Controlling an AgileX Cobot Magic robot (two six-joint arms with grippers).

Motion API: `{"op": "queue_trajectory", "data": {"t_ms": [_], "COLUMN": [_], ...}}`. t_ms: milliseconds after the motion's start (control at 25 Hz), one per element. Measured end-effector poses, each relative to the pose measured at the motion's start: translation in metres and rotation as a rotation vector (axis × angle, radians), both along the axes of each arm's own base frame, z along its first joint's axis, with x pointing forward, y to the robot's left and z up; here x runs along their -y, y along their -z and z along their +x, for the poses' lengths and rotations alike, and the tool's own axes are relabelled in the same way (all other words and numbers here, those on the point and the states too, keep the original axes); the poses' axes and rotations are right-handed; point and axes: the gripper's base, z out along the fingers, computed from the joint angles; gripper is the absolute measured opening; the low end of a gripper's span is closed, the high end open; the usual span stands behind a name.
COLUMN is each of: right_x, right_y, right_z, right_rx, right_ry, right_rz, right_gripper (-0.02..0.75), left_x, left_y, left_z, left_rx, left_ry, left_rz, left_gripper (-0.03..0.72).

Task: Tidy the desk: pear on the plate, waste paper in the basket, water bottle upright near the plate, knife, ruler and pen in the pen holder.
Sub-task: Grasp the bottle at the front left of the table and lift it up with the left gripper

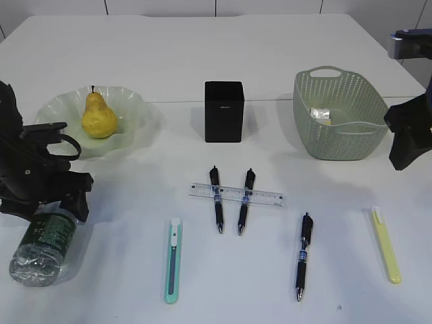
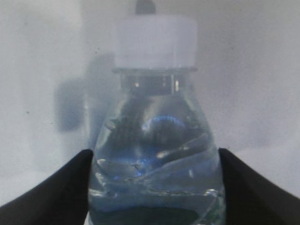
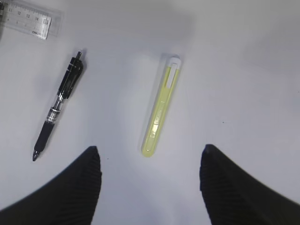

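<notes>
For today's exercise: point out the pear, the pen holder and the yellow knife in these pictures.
pear (image 1: 99, 119): exterior view, on its yellow belly.
pen holder (image 1: 223, 116): exterior view, on its black front face.
yellow knife (image 3: 161, 110): right wrist view, midway along its body.

wall (image 1: 162, 7): white panels, dark seams | light: even, soft shadows

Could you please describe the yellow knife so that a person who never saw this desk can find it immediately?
Start at the green perforated basket on the right of the desk. Nearer the camera than it, by the front right edge, lies the yellow knife, alone and flat. Unlike the teal knife further left and the black pen beside it, it is pale yellow with a white end.
</notes>
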Motion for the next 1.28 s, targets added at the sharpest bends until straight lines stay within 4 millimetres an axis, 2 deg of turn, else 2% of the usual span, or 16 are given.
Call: {"op": "queue_trajectory", "data": {"t_ms": [120,320,440,1120,1280], "right_x": [0.0,0.0,0.001,0.002,0.002], "right_y": [0.0,0.0,0.0,0.0,0.0], "right_z": [0.0,0.0,0.001,0.001,0.001], "right_rx": [0.001,0.005,0.008,0.01,0.01], "right_ry": [0.0,-0.001,-0.002,-0.005,-0.005], "right_rz": [-0.002,-0.003,-0.007,-0.022,-0.022], "right_gripper": [0.491,0.491,0.491,0.491,0.491], "left_x": [0.0,0.0,0.0,0.001,-0.003], "left_y": [0.0,0.0,0.0,-0.001,-0.014], "left_z": [0.0,0.0,0.001,0.002,-0.004], "left_rx": [-0.001,0.001,0.006,0.021,0.101], "left_ry": [0.0,0.0,-0.006,-0.01,0.028], "left_rz": [0.0,0.0,-0.006,-0.008,0.019], "left_gripper": [0.552,0.446,0.414,0.409,0.407]}}
